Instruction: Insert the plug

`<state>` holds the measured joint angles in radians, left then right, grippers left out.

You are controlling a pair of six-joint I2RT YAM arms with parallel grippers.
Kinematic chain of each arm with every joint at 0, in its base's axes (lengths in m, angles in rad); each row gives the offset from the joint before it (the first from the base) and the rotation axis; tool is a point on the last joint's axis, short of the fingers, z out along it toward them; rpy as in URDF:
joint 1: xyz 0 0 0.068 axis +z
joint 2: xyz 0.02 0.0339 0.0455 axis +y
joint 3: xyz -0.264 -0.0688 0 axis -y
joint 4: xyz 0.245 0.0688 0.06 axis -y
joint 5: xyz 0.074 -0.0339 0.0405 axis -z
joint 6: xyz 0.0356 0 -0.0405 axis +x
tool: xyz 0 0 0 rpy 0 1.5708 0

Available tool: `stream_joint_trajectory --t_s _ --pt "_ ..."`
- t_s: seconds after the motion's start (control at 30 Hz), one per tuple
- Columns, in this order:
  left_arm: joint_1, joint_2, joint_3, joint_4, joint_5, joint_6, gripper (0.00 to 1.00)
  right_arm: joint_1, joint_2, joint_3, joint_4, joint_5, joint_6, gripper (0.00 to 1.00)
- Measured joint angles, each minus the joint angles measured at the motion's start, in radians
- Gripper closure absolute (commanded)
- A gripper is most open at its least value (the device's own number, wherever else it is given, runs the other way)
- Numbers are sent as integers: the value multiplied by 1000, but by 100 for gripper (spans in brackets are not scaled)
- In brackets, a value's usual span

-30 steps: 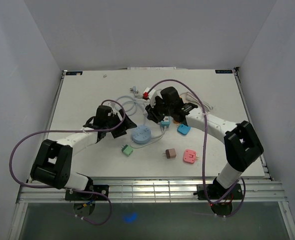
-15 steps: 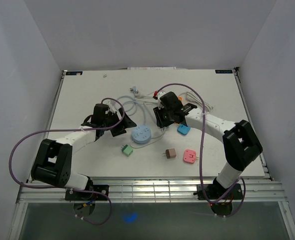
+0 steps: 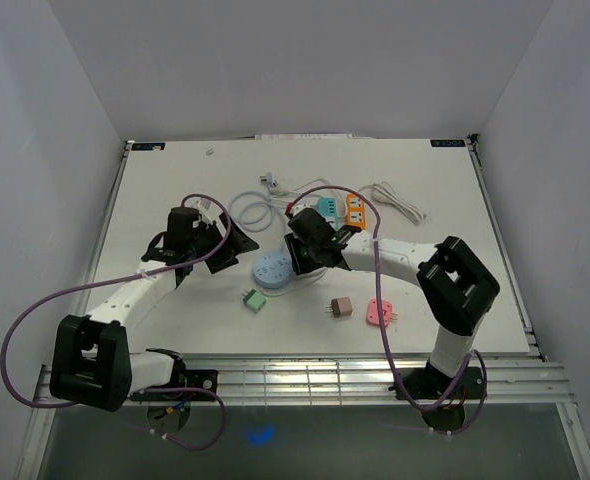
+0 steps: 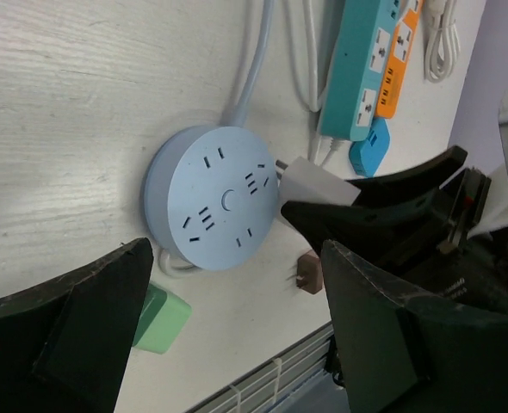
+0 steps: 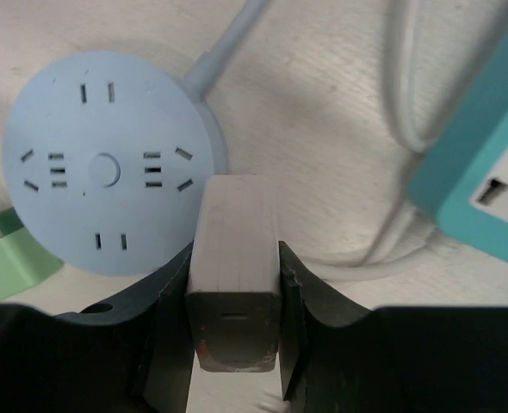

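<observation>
Compared with a second back: found the right gripper (image 3: 305, 255) swung away from the teal power strip (image 3: 325, 206) and brought in against the round blue socket hub (image 3: 272, 270). Found the left gripper (image 3: 230, 250) drawn back a little on the hub's far side, fingers spread wide, holding nothing.

Seen from the right wrist: fingers (image 5: 172, 301) clamped on both flanks of the white plug (image 5: 234, 224), no gap on either side. Hub just ahead of the fingertips and a little to their left, with the plug's front end overlapping the hub rim. Prongs hidden from this camera, so cannot tell alignment with any slot.

Judged: carry to the hub done, insertion not yet. Probably still needing a small shift toward a slot pair before pressing in.

Looked for writing — no brand, label or lettering legible on hub, plug or strip. Only slot patterns and a centre button on the hub face.
</observation>
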<state>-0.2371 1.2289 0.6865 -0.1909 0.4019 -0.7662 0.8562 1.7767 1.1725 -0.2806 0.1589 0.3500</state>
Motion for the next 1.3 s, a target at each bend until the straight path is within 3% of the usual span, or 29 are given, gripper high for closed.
stream_joint_trajectory --t_s 0.2,0.37,0.5,0.67,0.9,1.13,1.3 --pt "71 -6 3 -67 2 11 10 105 29 12 55 -22 77 92" --pt "99 -11 16 -103 2 27 10 159 137 134 66 -80 91 92" --pt "127 -31 16 -130 1 36 11 163 192 216 77 -119 61 92" --pt "196 -47 27 -161 5 35 10 132 139 177 109 -122 -39 92" --pt "351 -40 32 -166 39 -3 10 20 64 180 92 -300 -312 92" --pt "356 -24 52 -195 51 -82 9 17 249 584 -196 -462 -729 92" --pt "359 -24 72 -228 46 -126 9 25 298 672 -346 -499 -888 92"
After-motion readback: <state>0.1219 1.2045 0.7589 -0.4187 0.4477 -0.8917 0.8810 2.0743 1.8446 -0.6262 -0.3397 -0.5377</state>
